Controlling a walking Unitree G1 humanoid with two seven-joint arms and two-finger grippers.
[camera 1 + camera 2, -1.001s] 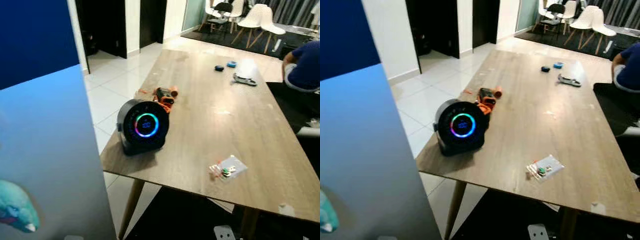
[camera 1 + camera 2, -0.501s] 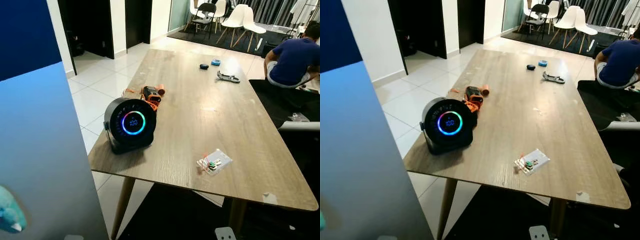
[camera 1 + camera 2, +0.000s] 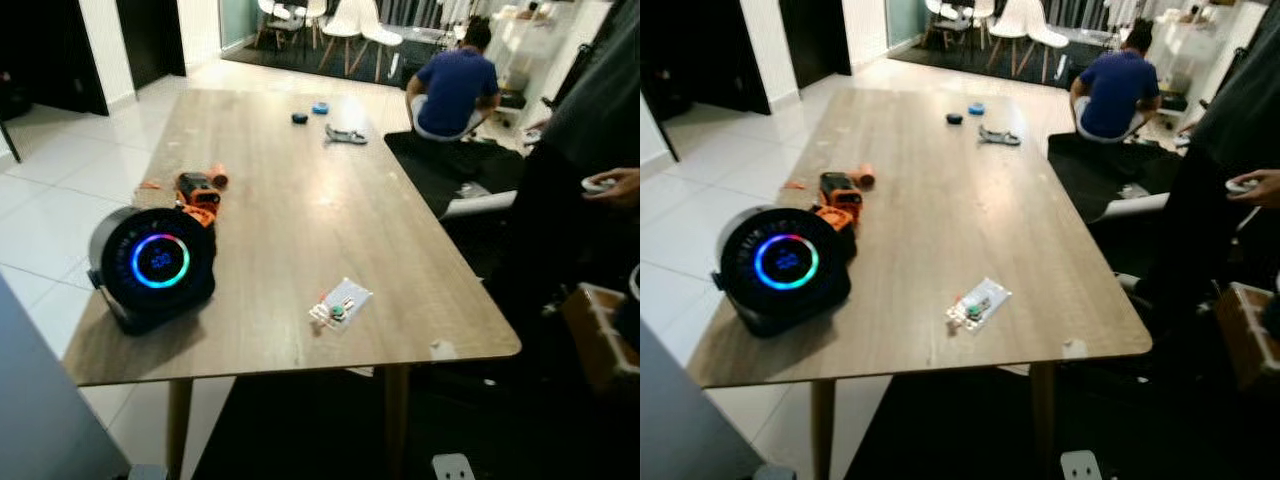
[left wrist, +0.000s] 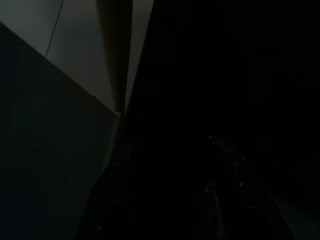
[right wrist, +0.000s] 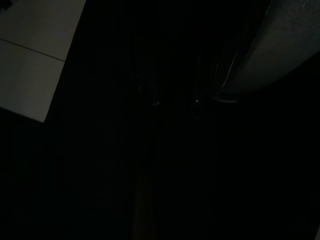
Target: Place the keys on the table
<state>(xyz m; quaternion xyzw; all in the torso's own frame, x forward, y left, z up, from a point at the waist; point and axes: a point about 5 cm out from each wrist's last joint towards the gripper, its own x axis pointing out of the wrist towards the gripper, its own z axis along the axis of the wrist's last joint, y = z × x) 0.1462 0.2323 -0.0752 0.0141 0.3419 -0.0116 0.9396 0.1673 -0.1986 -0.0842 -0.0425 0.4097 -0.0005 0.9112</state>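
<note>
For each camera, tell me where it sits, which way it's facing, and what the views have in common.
Left eye view: on the head, looking forward and down at the table, round speaker and clear packet.
Right eye view: beside it, same scene; a seated person is at the far end.
Left wrist view: on the left wrist, very dark; pale floor.
Right wrist view: on the right wrist, very dark; pale floor.
Shared: both eyes show the table; both wrists show floor.

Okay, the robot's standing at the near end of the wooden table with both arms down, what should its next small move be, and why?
Probably step a little closer to the table's near edge. The wrist views are too dark to show keys or finger state, so both arms seem to hang low. Bare wood lies between the round speaker and the small clear bag, a likely drop spot.
</note>
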